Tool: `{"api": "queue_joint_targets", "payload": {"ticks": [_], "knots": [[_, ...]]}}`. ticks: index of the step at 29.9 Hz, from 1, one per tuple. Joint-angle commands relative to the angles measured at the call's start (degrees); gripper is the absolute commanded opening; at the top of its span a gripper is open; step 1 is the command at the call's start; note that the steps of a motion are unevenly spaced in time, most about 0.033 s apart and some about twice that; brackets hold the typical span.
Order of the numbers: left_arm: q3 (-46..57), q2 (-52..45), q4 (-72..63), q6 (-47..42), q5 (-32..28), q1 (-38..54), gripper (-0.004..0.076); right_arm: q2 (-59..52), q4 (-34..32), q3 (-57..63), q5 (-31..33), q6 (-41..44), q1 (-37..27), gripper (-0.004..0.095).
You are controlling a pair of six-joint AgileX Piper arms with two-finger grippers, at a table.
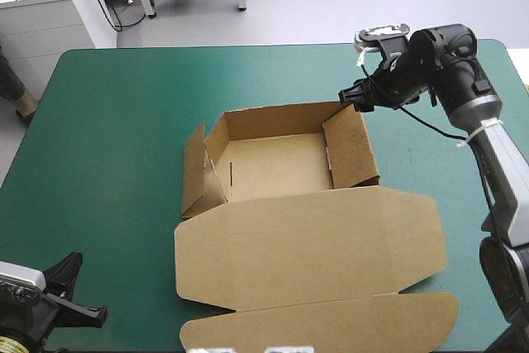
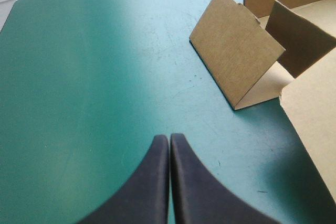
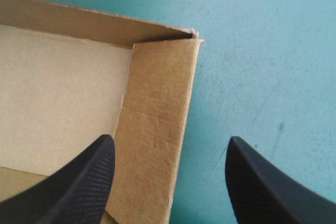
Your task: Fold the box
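Teal-green cover (image 1: pixel 107 146), faintly scuffed, brown box (image 1: pixel 277 167) at its middle, lid (image 1: pixel 314 245) flat

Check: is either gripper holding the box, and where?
Nothing held: left gripper shut, empty, over bare cover; right gripper open above the box at its far right corner.

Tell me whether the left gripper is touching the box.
Apart. The left wrist view shows the left gripper, shut, over the bare teal-green cover, with a clear strip of cover between it and the box.
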Motion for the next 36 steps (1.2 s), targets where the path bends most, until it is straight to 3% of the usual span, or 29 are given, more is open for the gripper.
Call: {"api": "queue_joint_targets", "payload": {"ticks": [1,15,24,28,36], "knots": [[-1.41,0.92,0.45,-0.56,-3.80,0.18,-0.0008,-3.87,0.01,2.54,0.45,-0.87,-0.11,0.0587],[-1.41,0.92,0.31,-0.56,-3.80,0.18,-0.0008,2.84,-1.02,7.87,0.35,-0.87,-0.11,0.0586],[-1.41,0.92,0.31,-0.56,-3.80,0.18,-0.0008,8.82,3.62,7.87,0.35,-0.87,-0.11,0.0559],[-1.41,0.92,0.31,-0.56,-3.80,0.18,-0.0008,9.06,4.48,7.77,0.11,-0.87,-0.11,0.0439],[-1.41,0.92,0.31,-0.56,-3.80,0.18,-0.0008,9.06,3.85,7.77,0.26,-0.50,-0.11,-0.0023]]}}
